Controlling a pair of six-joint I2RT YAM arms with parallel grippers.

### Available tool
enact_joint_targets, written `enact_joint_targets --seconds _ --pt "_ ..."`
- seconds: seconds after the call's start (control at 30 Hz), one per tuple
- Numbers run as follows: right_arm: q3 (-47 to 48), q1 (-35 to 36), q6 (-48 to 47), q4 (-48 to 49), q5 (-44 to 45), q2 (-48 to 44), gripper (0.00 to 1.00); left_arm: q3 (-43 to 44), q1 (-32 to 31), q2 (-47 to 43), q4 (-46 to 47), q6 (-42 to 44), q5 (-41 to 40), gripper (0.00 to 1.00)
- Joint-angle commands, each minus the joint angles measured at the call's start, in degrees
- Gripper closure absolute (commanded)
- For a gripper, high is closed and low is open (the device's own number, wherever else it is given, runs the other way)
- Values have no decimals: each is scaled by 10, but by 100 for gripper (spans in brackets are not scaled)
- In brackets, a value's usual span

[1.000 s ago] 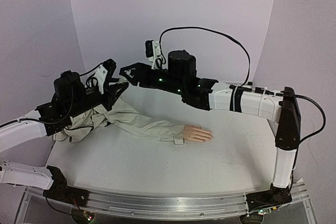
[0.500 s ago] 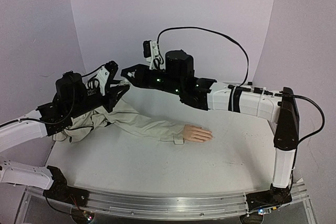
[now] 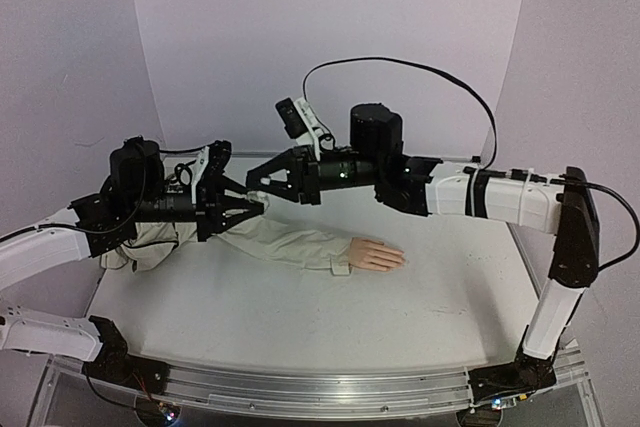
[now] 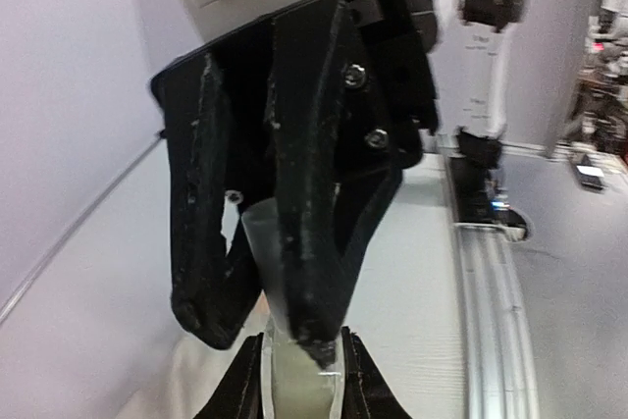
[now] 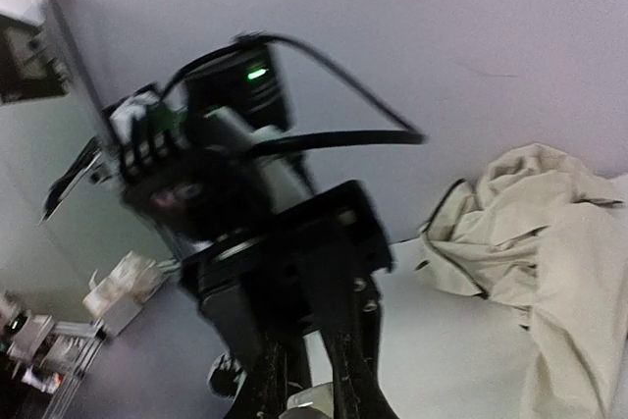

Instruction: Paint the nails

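Observation:
The peach mannequin hand (image 3: 375,254) lies flat on the table, its fingertips pointing right and its nails too small to make out. Its beige sleeve (image 3: 285,238) runs left to the bunched jacket (image 5: 549,242). My left gripper (image 3: 250,206) is above the sleeve, left of the hand. In the left wrist view it (image 4: 301,342) is shut on a small white bottle (image 4: 299,385). My right gripper (image 3: 257,183) meets it tip to tip from the right. Its fingers (image 4: 304,242) close round the bottle's pale cap (image 4: 257,242). In the right wrist view my right gripper (image 5: 312,394) shows a whitish object between its fingers.
The white table (image 3: 300,317) has an aluminium rail (image 3: 320,387) along its near edge. Plain lilac walls (image 3: 330,27) enclose the back and sides. The right arm (image 3: 480,192) spans the table's back, with a black cable looping above it.
Both grippers stayed together, facing each other, and moved lower and a little right above the sleeve. The right gripper's fingers now sit round the top of the bottle held by the left. The hand and sleeve stayed still.

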Motion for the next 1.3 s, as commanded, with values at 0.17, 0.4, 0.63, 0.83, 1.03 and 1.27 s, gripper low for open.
enact_joint_targets --seconds 0.17,0.4,0.63,0.83,1.03,1.27 --pt "-76 30 -35 35 -74 -67 91 51 -9 21 59 -13 187 100" --pt "-51 28 7 -59 208 -99 16 30 -10 8 52 20 -62 100" --pt "-9 21 47 -171 278 -94 5 48 -31 29 -3 79 -211 100" --pt "42 21 69 -222 275 -76 11 54 -39 33 -16 90 -215 100" --pt "78 21 75 -253 256 -52 32 55 -44 33 -21 96 -219 100" --pt "111 18 83 -288 252 -26 34 55 -47 30 -22 100 -221 100"
